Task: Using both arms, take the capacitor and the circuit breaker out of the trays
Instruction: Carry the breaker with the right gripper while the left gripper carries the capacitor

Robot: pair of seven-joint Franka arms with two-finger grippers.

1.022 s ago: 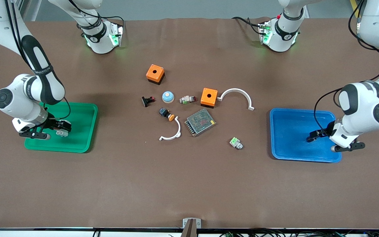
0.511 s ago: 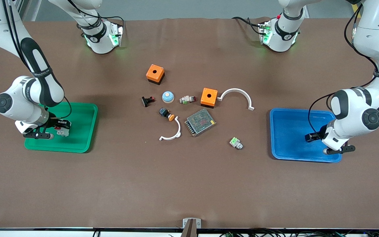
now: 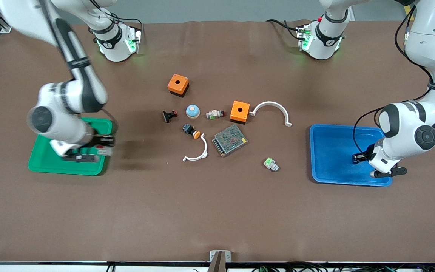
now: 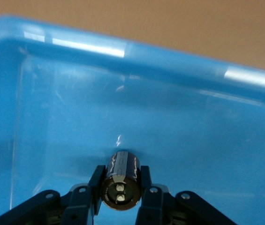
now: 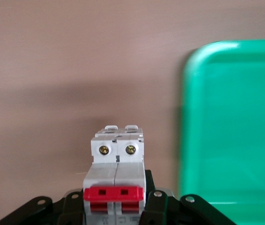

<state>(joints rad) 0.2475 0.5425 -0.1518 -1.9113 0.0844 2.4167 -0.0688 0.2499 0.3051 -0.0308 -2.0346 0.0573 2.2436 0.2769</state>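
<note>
Carrying the circuit breaker (image 5: 117, 176) away from the green tray (image 3: 43, 163), the right gripper (image 3: 102, 146) is seen over the tray's edge toward the table's middle, where half a second earlier it was low inside the tray. The block with its red levers is clamped between the right gripper's fingers (image 5: 154, 206), and bare tabletop lies under it in the right wrist view, the tray's rim off to one side. That half of the task is judged nearly done; only a set-down on the table remains.

Over the blue tray (image 3: 330, 130), the left gripper (image 3: 358, 156) is closed on the capacitor (image 4: 120, 180), its jaws having narrowed onto the small black cylinder within the last second. The capacitor is shown pinched between the fingers (image 4: 97, 180), with the tray floor directly beneath it and the tray wall ahead. Whether it has been lifted clear of the floor cannot be told. This arm has barely shifted, so its part is judged gripped but not yet out.

Between the two grippers, well apart from both, orange boxes (image 3: 178, 84), a mesh power supply (image 3: 230, 140) and white clips (image 3: 196, 152) are left untouched.
</note>
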